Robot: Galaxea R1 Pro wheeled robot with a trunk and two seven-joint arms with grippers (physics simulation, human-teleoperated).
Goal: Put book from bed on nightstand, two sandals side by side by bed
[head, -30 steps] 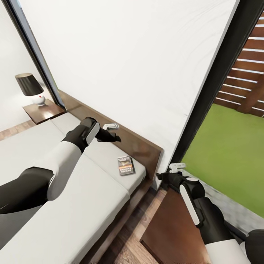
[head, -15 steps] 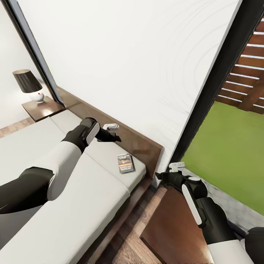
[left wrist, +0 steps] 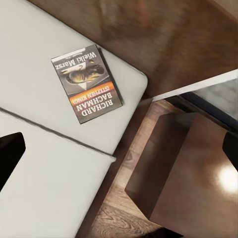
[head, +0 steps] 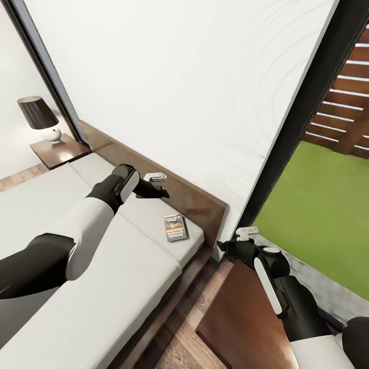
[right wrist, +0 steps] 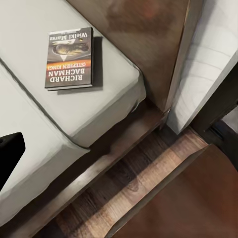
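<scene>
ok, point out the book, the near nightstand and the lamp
book [head: 176,228], head view, middle of its cover
near nightstand [head: 246,312], head view, bare top surface
lamp [head: 38,112], head view, its dark shade

Book [head: 175,228] flat on bed [head: 102,307] corner, left pincer [head: 155,177] above mattress, right pincer [head: 247,233] over nightstand [head: 241,318]

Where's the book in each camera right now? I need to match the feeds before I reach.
Head view: the book lies flat on the bed's corner pillow, near the headboard.
Left wrist view: the book sits on the pale pillow, cover up.
Right wrist view: the book lies on that pillow.
Shared landmark: the dark wooden headboard beside the book.
</scene>
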